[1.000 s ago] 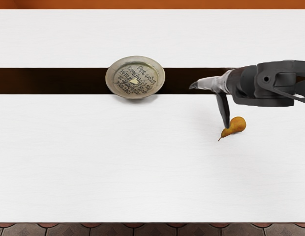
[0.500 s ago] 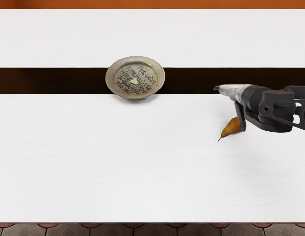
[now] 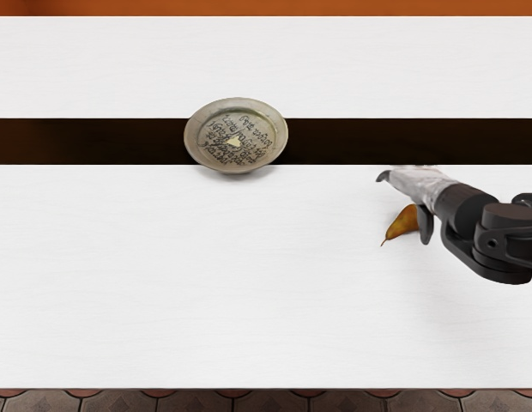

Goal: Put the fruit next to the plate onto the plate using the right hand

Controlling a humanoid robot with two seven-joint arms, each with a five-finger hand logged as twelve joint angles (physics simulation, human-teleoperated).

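White table (image 3: 206,292) — right hand (image 3: 423,190) at pear (image 3: 401,224); plate (image 3: 195,129) script unreadable.

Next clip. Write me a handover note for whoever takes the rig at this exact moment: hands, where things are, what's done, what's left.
Right robot hand: at the pear, covering its right end; this view does not show whether it has a grip.
Left robot hand: not in view.
Pear: lying on the table, stem pointing lower left, well to the right of the plate.
Plate: no pear on it.
Done: the reach to the pear.
Left: confirm the grasp, lift, carry left to the plate, set down.
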